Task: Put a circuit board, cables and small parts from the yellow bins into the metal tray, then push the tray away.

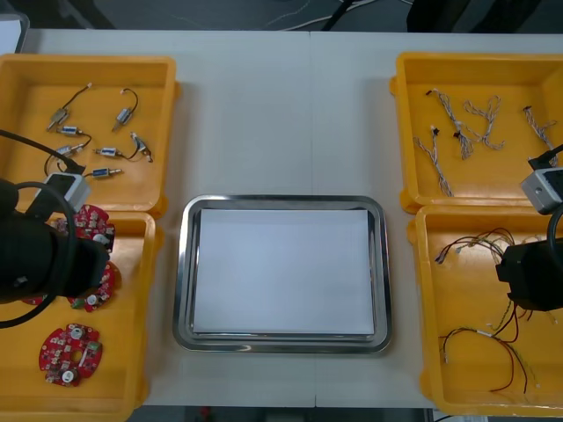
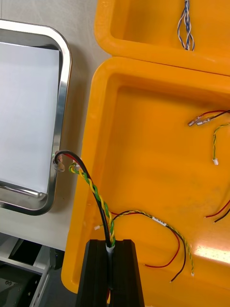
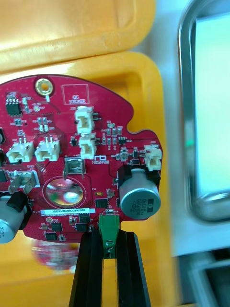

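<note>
Pinching a partly cropped circuit board (image 3: 72, 158) is the left pincer (image 3: 110, 242); right pincer (image 2: 111, 256) nips a red and yellow cable (image 2: 97, 194).

The front camera looks steeply down on the whole table (image 1: 290, 114), each wrist camera hangs close above a yellow bin (image 2: 143, 158), and all three share the metal tray (image 1: 184, 281).

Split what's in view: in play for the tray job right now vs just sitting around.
In play: circuit board, shut in left gripper over the near left bin; red and yellow cable, shut in right gripper over the near right bin; metal tray.
Lying about: spare boards, small metal parts, blue and white cables, other loose cables.
</note>
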Controlling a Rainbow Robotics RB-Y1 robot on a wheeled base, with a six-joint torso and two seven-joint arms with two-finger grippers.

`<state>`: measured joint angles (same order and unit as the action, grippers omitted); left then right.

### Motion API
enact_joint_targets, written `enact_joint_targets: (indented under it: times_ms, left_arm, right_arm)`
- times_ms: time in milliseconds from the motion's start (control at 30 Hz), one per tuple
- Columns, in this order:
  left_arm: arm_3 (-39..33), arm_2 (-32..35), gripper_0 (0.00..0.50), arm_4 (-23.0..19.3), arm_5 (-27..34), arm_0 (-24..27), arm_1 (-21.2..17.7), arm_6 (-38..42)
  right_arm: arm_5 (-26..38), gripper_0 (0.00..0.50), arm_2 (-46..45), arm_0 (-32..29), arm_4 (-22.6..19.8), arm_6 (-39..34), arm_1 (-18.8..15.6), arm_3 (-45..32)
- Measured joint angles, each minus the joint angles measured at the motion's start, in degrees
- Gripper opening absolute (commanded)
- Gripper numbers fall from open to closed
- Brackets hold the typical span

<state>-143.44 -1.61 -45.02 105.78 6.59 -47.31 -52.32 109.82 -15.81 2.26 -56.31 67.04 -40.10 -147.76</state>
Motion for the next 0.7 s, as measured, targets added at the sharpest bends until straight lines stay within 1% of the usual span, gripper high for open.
enact_joint_targets:
  times_ms: [67, 100, 167, 333, 533, 600, 700]
  left_arm:
    - [-0.01, -2.79, 0.000, 0.90, 0.03, 1.43, 0.33, 7.56]
    - [-0.01, -3.89, 0.000, 1.16, 0.05, 2.05, 0.57, 9.21]
    - [-0.02, -5.57, 0.000, 1.53, 0.09, 3.16, 1.06, 8.74]
    - [-0.01, -9.89, 0.000, 2.11, 0.16, 6.63, 2.04, 4.56]
    - [0.94, -14.61, 0.000, 2.44, 0.21, 11.22, 3.45, 4.60]
    - [1.98, -15.95, 0.000, 3.34, 0.21, 12.47, 4.23, 4.62]
    - [3.69, -18.87, 0.000, 6.19, 0.22, 14.17, 5.50, 4.65]
  right_arm:
    - [0.00, 0.000, 0.02, 0.00, 0.00, 0.00, 0.00, 0.00]
    - [0.00, 0.000, 0.03, 0.00, 0.00, 0.00, 0.00, 0.00]
    - [0.00, 0.000, 0.05, 0.00, 0.00, 0.00, 0.00, 0.00]
    - [0.00, 0.000, 0.06, 0.00, 0.00, 0.00, 0.00, 0.00]
    - [0.00, 0.000, 0.07, 0.00, 0.00, 0.00, -0.01, 0.00]
    - [0.00, 0.000, 0.07, 0.00, 0.00, 0.00, -0.01, 0.00]
    - [0.00, 0.000, 0.07, 0.00, 0.00, 0.00, -0.01, 0.00]
